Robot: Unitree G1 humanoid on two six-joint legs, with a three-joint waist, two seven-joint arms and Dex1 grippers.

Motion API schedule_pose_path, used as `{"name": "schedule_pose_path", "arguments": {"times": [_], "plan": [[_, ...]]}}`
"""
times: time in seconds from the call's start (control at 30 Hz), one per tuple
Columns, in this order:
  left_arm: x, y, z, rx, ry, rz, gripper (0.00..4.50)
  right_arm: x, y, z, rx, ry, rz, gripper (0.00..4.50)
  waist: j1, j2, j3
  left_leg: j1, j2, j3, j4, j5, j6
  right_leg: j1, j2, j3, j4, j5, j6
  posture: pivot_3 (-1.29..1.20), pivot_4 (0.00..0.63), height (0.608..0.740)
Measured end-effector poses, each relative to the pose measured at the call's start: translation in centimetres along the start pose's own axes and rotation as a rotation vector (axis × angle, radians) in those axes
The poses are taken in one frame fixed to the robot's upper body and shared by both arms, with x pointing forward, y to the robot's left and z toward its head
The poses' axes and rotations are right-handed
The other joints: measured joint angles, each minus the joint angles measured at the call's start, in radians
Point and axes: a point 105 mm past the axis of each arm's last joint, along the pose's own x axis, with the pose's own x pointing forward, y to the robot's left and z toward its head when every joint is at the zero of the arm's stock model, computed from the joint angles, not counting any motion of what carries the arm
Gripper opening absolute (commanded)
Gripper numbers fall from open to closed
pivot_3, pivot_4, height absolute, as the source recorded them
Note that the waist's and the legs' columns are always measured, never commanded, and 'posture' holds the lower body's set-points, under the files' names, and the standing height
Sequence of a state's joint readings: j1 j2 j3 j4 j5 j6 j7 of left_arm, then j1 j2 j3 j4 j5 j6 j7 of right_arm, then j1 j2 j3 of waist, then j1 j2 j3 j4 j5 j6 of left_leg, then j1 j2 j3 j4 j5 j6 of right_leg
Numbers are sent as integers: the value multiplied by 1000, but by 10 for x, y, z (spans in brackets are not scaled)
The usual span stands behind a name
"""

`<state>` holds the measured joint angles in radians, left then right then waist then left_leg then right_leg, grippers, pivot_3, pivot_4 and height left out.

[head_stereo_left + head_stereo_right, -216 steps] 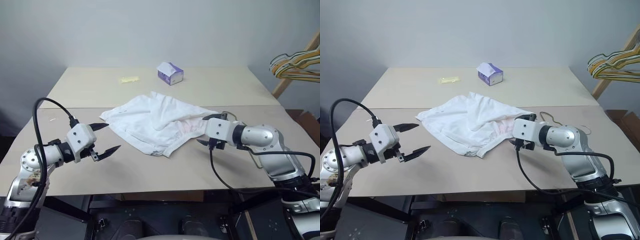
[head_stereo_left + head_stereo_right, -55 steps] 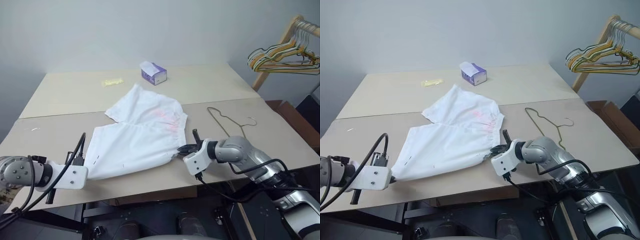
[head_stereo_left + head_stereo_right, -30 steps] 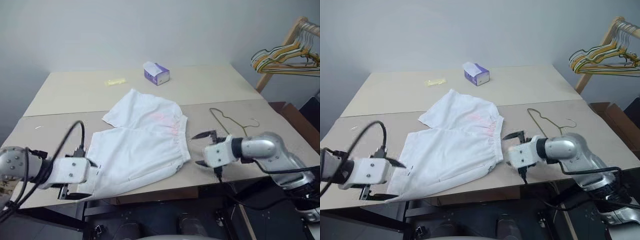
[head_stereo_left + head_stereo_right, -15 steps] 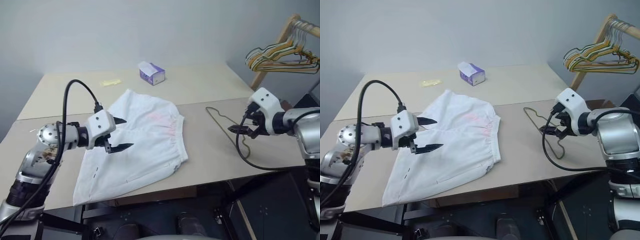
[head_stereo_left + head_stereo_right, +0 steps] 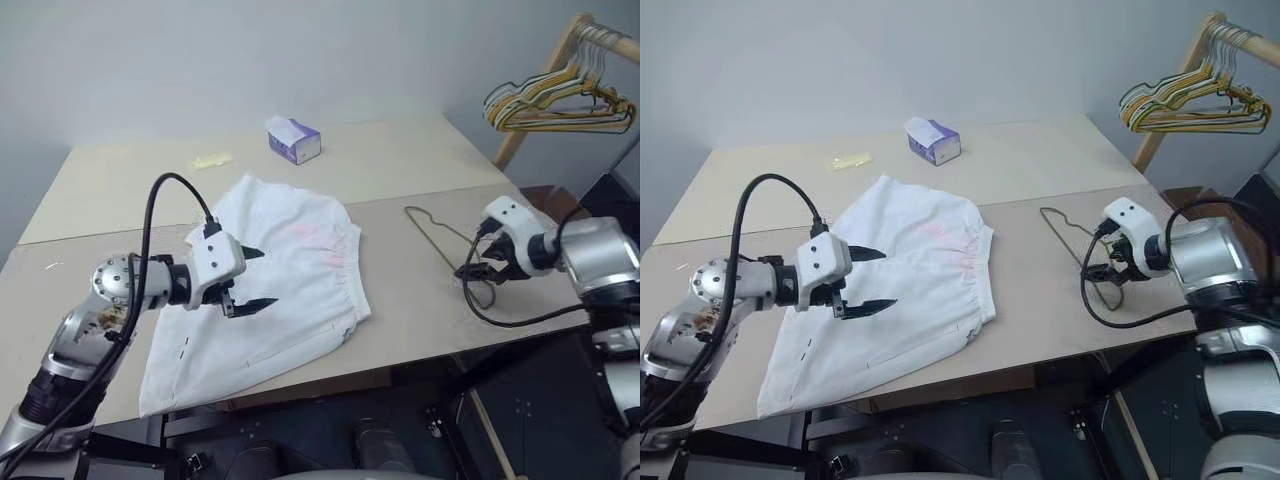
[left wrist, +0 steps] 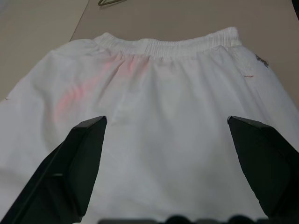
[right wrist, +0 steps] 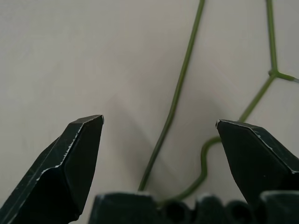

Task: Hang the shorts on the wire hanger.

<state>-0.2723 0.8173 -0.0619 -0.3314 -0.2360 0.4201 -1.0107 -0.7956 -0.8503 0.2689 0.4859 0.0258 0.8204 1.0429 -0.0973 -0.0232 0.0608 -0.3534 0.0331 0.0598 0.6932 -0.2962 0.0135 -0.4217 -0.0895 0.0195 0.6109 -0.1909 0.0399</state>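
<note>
The white shorts (image 5: 300, 260) lie spread flat on the table, with the gathered waistband (image 6: 187, 44) facing the right side. My left gripper (image 5: 262, 278) hovers open just above the middle of the fabric and holds nothing. The wire hanger (image 5: 432, 230) lies flat on the table to the right of the shorts. My right gripper (image 5: 478, 258) is over its near end and points down. Its fingers (image 7: 79, 158) stand wide apart on either side of the thin wire (image 7: 176, 102) without touching it.
A purple-and-white tissue box (image 5: 293, 139) and a small yellow scrap (image 5: 212, 160) sit on the far half of the table. A bunch of coloured hangers (image 5: 548, 95) hangs on a wooden rack at the far right. The table's front edge (image 5: 300, 385) runs just below the shorts.
My left gripper moved from the shorts' near corner to over their middle. My right gripper swung from beside the waistband across to the hanger and sank toward it. Both stayed open.
</note>
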Motion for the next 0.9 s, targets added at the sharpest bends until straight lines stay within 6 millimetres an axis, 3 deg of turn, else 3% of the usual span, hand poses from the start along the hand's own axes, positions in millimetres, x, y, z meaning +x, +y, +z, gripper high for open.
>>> {"name": "schedule_pose_path", "arguments": {"times": [0.2, 0.47, 0.6, 0.9], "plan": [[0, -6, -3, -7, 7, 16, 4492, 14, -6, 4, 21, 18, 1, 4500, 6, 1, 5, 0, 0, 0, 0, 0, 0, 0, 0, 0, 0, 0, 0, -30, 79, 740], [-2, -8, -6, -11, 24, 31, 4492, 32, -11, -14, 119, 78, 12, 4500, 22, 1, 9, 0, 0, 0, 0, 0, 0, 0, 0, 0, 0, 0, 0, -15, 69, 740], [-3, -10, -8, -7, 38, 31, 4500, 31, -14, -20, 150, 104, 3, 3604, 25, 1, 9, 0, 0, 0, 0, 0, 0, 0, 0, 0, 0, 0, 0, -14, 62, 740], [-3, -9, -7, 10, 44, 45, 4500, 32, -17, -24, 122, 133, -14, 461, 27, 1, 9, 0, 0, 0, 0, 0, 0, 0, 0, -1, 0, 0, 0, -16, 46, 740]]}}
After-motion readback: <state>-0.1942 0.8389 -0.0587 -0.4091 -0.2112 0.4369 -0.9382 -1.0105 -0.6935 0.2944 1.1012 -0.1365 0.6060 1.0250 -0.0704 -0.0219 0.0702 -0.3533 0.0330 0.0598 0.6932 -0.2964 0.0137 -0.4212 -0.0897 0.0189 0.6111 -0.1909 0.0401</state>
